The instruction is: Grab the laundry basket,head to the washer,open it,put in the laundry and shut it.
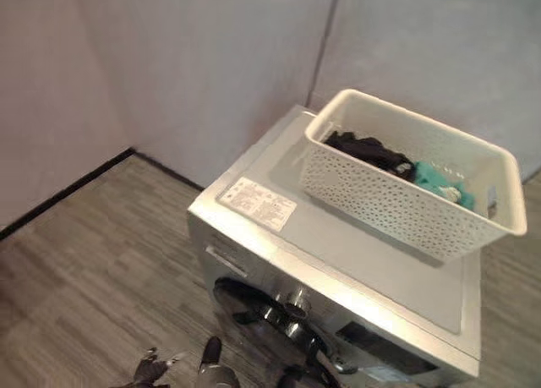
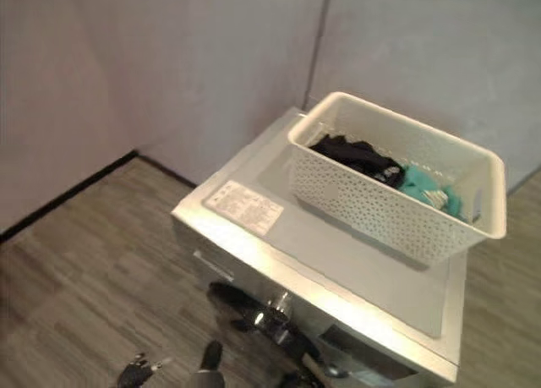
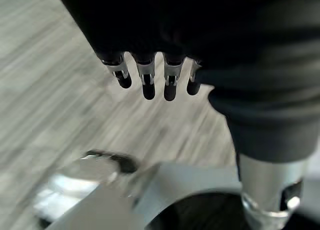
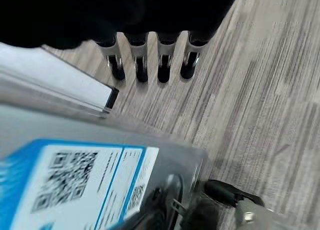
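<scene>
Overhead, a white perforated laundry basket (image 1: 406, 189) sits on top of a silver washer (image 1: 338, 253), toward its back right corner, holding dark and teal clothes (image 1: 397, 164). Both hands hang empty over the grey wood-look floor (image 1: 93, 270): the left hand (image 3: 150, 74) by the washer's front, the right hand (image 4: 150, 59) beside its labelled panel, fingers loosely extended.
</scene>
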Tool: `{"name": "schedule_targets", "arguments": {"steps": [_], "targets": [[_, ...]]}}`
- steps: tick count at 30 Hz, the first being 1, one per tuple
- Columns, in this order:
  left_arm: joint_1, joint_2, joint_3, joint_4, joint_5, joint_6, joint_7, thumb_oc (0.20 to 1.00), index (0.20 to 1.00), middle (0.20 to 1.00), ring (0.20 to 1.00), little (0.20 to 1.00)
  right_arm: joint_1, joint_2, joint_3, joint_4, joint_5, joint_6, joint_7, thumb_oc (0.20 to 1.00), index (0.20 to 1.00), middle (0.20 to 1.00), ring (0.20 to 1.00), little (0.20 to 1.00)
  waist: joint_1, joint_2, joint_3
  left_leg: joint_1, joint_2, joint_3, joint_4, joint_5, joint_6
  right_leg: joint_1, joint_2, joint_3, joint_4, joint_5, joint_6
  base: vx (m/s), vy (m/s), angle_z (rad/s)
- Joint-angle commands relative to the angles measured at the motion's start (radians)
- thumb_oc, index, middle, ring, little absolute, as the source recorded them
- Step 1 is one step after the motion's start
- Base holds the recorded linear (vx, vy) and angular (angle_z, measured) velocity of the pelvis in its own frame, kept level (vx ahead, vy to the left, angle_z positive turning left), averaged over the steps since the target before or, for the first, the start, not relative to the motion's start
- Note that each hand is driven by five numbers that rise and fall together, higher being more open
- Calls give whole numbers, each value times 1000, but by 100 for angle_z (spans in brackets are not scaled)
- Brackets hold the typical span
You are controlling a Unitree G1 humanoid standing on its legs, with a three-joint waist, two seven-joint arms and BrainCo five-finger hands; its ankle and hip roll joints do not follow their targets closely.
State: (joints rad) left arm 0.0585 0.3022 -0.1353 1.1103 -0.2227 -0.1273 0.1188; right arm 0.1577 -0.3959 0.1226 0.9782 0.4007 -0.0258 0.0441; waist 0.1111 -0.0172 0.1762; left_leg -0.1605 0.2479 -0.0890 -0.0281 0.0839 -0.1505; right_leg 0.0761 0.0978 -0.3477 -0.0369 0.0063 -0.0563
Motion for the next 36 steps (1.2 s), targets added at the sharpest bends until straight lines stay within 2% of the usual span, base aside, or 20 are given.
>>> {"name": "schedule_targets", "arguments": {"steps": [1,4,5,7,9,10,11,13,14,15,16,19,20,22,24,25,27,31,32,36], "targets": [[-72,39,0,-31,47,-11,44,1000,1000,1000,1000,1000,-127,45,135,-84,-151,-11,11,1000,1000,1000,1000,1000,16,-33,43,-71,-13,89,176,62,4,11,-135,-17,16,-183,55,-115,-47,45],[-59,11,-14,-18,48,-11,51,1000,1000,1000,1000,1000,-165,66,185,-61,-158,-10,3,1000,1000,1000,1000,1000,4,-38,29,-19,4,135,385,-51,10,-5,-165,-18,10,-164,60,-178,34,28],[-47,-8,-12,-19,44,-8,53,1000,1000,1000,1000,1000,-184,81,206,-43,-177,-2,-7,1000,1000,1000,1000,1000,-3,-27,17,66,28,157,435,-81,18,-22,-176,-25,17,-154,67,-139,101,5],[-46,-17,-11,-13,43,-9,56,1000,1000,1000,1000,1000,-196,88,209,-33,-180,1,-13,1000,1000,1000,1000,1000,-11,-20,8,115,38,168,447,-85,15,-31,-183,-33,16,-143,75,-93,147,-9],[-46,-29,-28,-24,56,-12,57,1000,1000,1000,1000,1000,-204,100,215,-17,-192,1,-15,1000,1000,1000,1000,1000,-30,-14,-16,175,6,157,418,-78,16,-72,-216,-56,23,-103,91,-179,290,-10],[-50,-36,-37,-34,53,-13,57,1000,1000,1000,1000,1000,-211,105,219,-17,-197,5,-13,1000,1000,1000,1000,1000,-51,4,-37,241,-36,144,325,-135,13,-120,-236,-63,35,-72,115,-166,265,2],[-50,-36,-37,-34,53,-13,57,1000,1000,1000,1000,1000,-211,105,219,-17,-197,5,-13,1000,1000,1000,1000,1000,-50,4,-37,243,-36,145,324,-135,14,-119,-236,-62,35,-72,115,-154,281,7],[-69,-42,-62,-65,52,-14,54,1000,1000,1000,1000,1000,-202,107,205,-52,-184,6,-20,1000,1000,1000,1000,1000,-73,30,-48,283,-46,192,165,-238,33,-161,-280,-84,49,-36,154,-146,279,40],[-69,-42,-62,-65,52,-14,54,1000,1000,1000,1000,1000,-202,107,205,-52,-184,6,-20,1000,1000,1000,1000,1000,-73,30,-48,283,-46,192,165,-238,33,-161,-280,-84,49,-36,154,-230,400,81],[-74,-36,-75,-86,67,-15,53,1000,1000,1000,1000,1000,-192,87,184,-129,-189,-2,-38,1000,1000,1000,1000,1000,-85,23,-34,267,-95,178,136,-278,59,-190,-320,-72,45,14,179,-204,317,53],[-71,-28,-80,-100,76,-16,48,1000,1000,1000,1000,1000,-186,74,173,-179,-203,-3,-45,1000,1000,1000,1000,1000,-89,21,-28,265,-117,173,116,-284,70,-201,-334,-65,41,33,192,-276,410,22],[-62,-7,-92,-134,118,-14,37,1000,1000,1000,1000,1000,-162,46,133,-305,-226,-3,-57,1000,1000,1000,1000,1000,-97,13,-12,266,-147,186,73,-282,91,-223,-353,-46,23,64,215,-208,217,21],[-54,16,-90,-165,146,-16,26,1000,1000,1000,1000,1000,-162,21,102,-388,-248,-7,-63,1000,1000,1000,1000,1000,-104,2,7,238,-174,200,66,-256,108,-256,-385,-36,15,97,230,-280,156,89],[-51,31,-86,-182,149,-20,22,1000,1000,1000,1000,1000,-172,12,90,-411,-246,-13,-68,1000,1000,1000,1000,1000,-105,6,15,223,-174,198,64,-245,114,-268,-386,-8,28,86,237,-225,112,32],[-53,49,-78,-195,138,-25,23,1000,1000,1000,1000,1000,-184,-10,64,-488,-246,-21,-79,1000,1000,1000,1000,1000,-107,10,30,191,-179,192,69,-226,122,-266,-382,71,90,51,229,-191,71,-16],[-43,58,-80,-216,138,-29,12,1000,1000,1000,1000,1000,-166,-48,20,-563,-272,-29,-92,1000,1000,1000,1000,1000,-100,8,25,161,-195,158,74,-213,137,-216,-362,144,144,0,219,-139,38,19],[-36,55,-73,-213,135,-32,9,1000,1000,1000,1000,1000,-161,-58,3,-583,-279,-31,-97,1000,1000,1000,1000,1000,-97,4,12,153,-201,152,64,-205,136,-194,-365,163,138,1,217,-65,-15,31],[-21,64,-80,-239,140,-42,-9,1000,1000,1000,1000,1000,-192,-102,-25,-658,-322,-39,-112,1000,1000,1000,1000,1000,-70,-24,-17,126,-206,151,56,-191,133,-159,-373,149,84,3,227,-33,-79,-1],[-28,66,-86,-246,142,-40,-20,1000,1000,1000,1000,1000,-190,-125,-38,-699,-349,-45,-117,1000,1000,1000,1000,1000,-68,-35,-24,106,-197,139,54,-178,120,-152,-366,139,62,-2,229,-32,-143,-15],[-25,64,-83,-256,141,-43,-28,1000,1000,1000,1000,1000,-165,-146,-59,-746,-397,-49,-114,1000,1000,1000,1000,1000,-71,-38,-41,105,-185,119,38,-166,107,-121,-360,97,40,-6,227,28,-106,29]]}}
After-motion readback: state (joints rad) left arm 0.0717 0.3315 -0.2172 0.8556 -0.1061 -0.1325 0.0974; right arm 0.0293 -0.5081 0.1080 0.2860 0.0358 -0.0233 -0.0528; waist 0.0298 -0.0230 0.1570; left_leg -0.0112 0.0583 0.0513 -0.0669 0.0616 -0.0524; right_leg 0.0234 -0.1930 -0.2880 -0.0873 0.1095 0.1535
